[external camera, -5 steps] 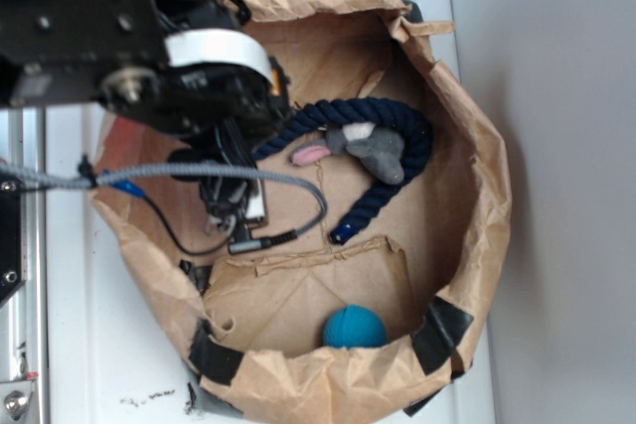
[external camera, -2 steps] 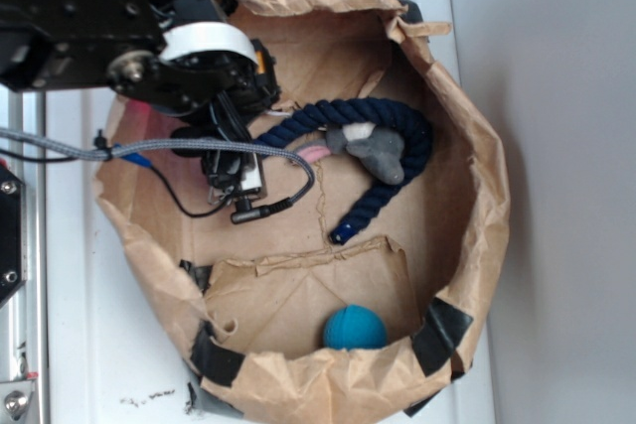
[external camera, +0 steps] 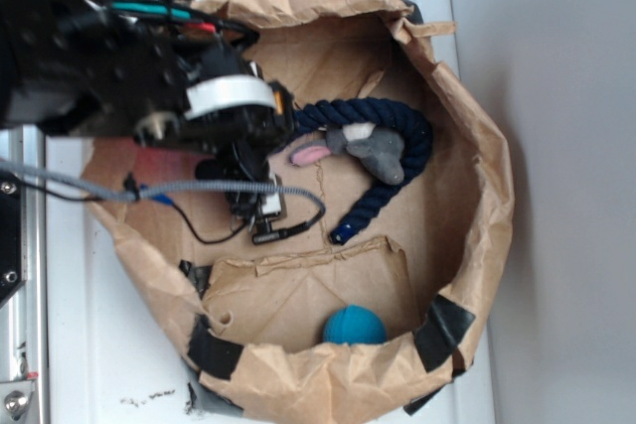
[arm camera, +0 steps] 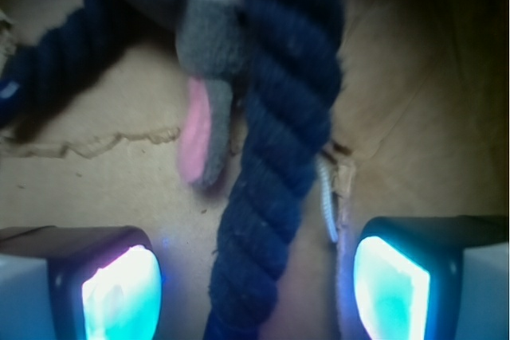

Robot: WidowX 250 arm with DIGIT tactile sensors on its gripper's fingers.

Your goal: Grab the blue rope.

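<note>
The gripper (arm camera: 255, 284) is open, one finger on each side of the blue rope (arm camera: 279, 165), not touching it. Beyond, the grey plush toy (arm camera: 209, 61) lies against the rope, on the paper bag's (external camera: 477, 245) floor.

Obstacle: grey plush toy (arm camera: 209, 45) touching blue rope (arm camera: 279, 157); bare cardboard either side, open fingers (arm camera: 119, 292) straddling rope.

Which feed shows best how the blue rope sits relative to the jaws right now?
The wrist view: the blue rope runs straight down between the two open jaws, touching neither, with the grey plush toy alongside. The exterior view shows the rope's whole hooked curve, but the arm covers its near end and the jaws.
</note>
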